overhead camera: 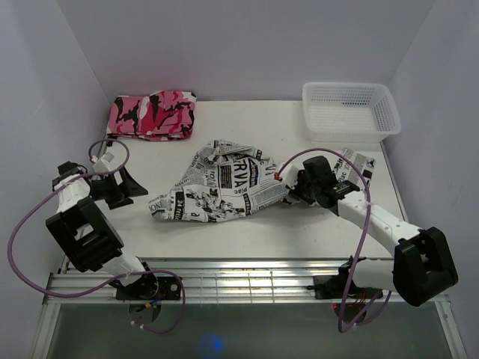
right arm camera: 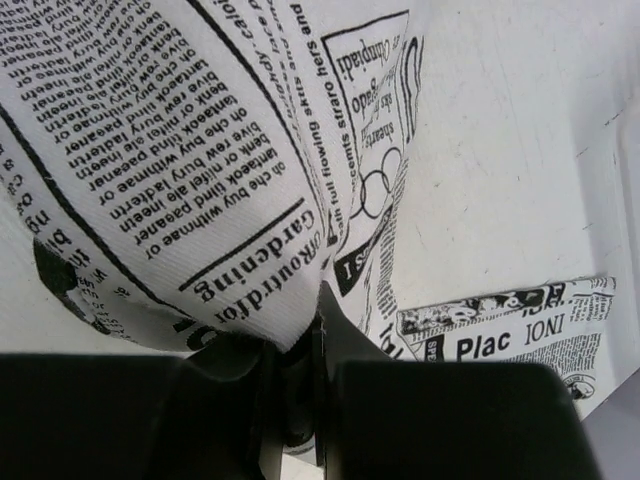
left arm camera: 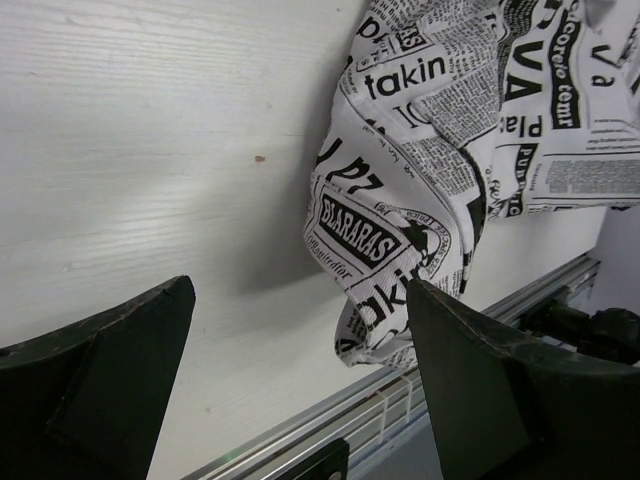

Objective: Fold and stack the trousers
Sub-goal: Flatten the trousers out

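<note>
The newspaper-print trousers (overhead camera: 224,182) lie crumpled in the middle of the table, with one end (overhead camera: 358,162) reaching right past my right arm. My right gripper (overhead camera: 290,193) is shut on the trousers' right side; in the right wrist view the cloth (right arm camera: 200,170) is pinched between the jaws (right arm camera: 300,350). My left gripper (overhead camera: 127,185) is open and empty, to the left of the trousers and apart from them. In the left wrist view its fingers (left arm camera: 470,370) frame the trousers' near corner (left arm camera: 400,240).
A folded pink, black and white camouflage garment (overhead camera: 152,114) lies at the back left. A white mesh basket (overhead camera: 349,111) stands at the back right. A metal rail (overhead camera: 239,277) runs along the table's near edge.
</note>
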Controlling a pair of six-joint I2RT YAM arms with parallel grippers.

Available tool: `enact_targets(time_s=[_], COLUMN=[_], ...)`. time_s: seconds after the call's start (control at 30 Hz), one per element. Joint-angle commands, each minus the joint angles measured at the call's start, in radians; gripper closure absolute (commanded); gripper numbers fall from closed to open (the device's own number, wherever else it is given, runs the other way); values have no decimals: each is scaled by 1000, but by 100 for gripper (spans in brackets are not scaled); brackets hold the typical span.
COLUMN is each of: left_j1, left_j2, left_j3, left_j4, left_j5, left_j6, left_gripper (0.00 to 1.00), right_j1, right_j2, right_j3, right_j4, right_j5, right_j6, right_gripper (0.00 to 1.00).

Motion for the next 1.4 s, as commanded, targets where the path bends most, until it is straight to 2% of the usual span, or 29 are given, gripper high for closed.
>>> enact_targets(time_s=[0.0,0.1,0.23,0.33,0.37,0.47,0.5,0.57,0.6,0.67,0.73,0.83,0.93,1.07,1.27,1.37], left_j1=[-5,-7,-30,-125,-161,-179,-180,-180,-180,-180,-180,-198,-267,-385,-539,-599], left_j2=[-12,2,-18,-67,-90,-185,-194,-210,-219,-273,-328,-447,-550,-604,-540,-485], left_j3=[-41,-57,-34,-22,-19,21,61,90,97,80,8,-95,-202,-288,-350,-371], left_j4=[54,50,-19,-62,-64,-65,-103,-223,-254,-333,-340,-326,-262,-84,89,161], left_j5=[143,163,269,217,201,137,122,79,59,1,-36,-78,-96,-122,-207,-253], left_j6=[-60,-54,47,145,225,342,494,668,804,950,1091,1213,1194,1031,891,842], left_gripper=[2,2,2,2,2,2,2,2,2,2,2,2,2,2,2,6], right_j1=[-26,-72,-131,-132,-132,-135,-137,-152,-160,-184,-204,-218,-229,-238,-250,-250], right_j2=[-5,-1,12,27,33,73,93,111,130,145,173,216,260,302,342,335], right_j3=[20,22,69,92,97,114,112,112,114,128,147,166,189,218,233,220], right_j4=[-32,-32,-62,-76,-78,-102,-104,-108,-111,-122,-137,-160,-174,-190,-222,-234], right_j5=[1,-40,-86,-103,-106,-118,-120,-121,-130,-141,-157,-163,-170,-183,-209,-238], right_j6=[-36,-40,-28,-22,-17,-7,-3,0,3,12,16,26,46,69,98,116], right_gripper=[92,92,92,92,92,92,92,92,92,92,92,92,92,92,92,92])
